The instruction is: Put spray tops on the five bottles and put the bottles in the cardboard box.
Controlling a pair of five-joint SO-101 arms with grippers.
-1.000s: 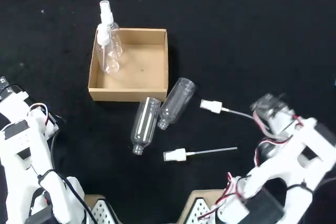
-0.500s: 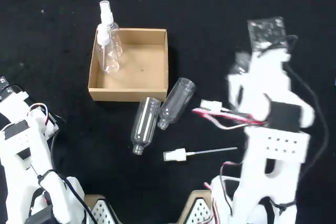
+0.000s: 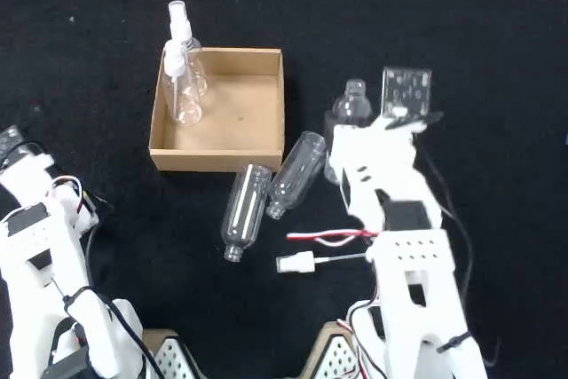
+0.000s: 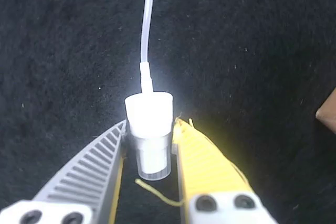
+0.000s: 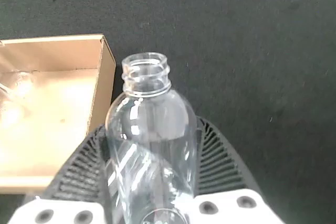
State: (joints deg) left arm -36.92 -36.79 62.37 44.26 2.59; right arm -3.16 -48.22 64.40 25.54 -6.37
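Observation:
My right gripper (image 5: 151, 135) is shut on a clear uncapped bottle (image 5: 148, 98), neck pointing away from the wrist. From above, that bottle (image 3: 349, 106) hangs just right of the cardboard box (image 3: 217, 161). My left gripper (image 4: 149, 129) is shut on a white spray top (image 4: 149, 119), whose thin tube points away over the black cloth. The left arm (image 3: 35, 228) stands at the table's left edge. Two bottles with spray tops (image 3: 182, 86) lean in the box's left side. Two uncapped bottles (image 3: 246, 210) (image 3: 297, 170) lie in front of the box.
A loose spray top (image 3: 297, 262) with its long tube lies on the black cloth near the right arm's base (image 3: 413, 272). The right half of the box floor (image 3: 244, 113) is bare. Open cloth stretches to the far right and back.
The right arm has swung from the lower right to the middle of the table, carrying the uncapped bottle up beside the box. The left arm has kept still.

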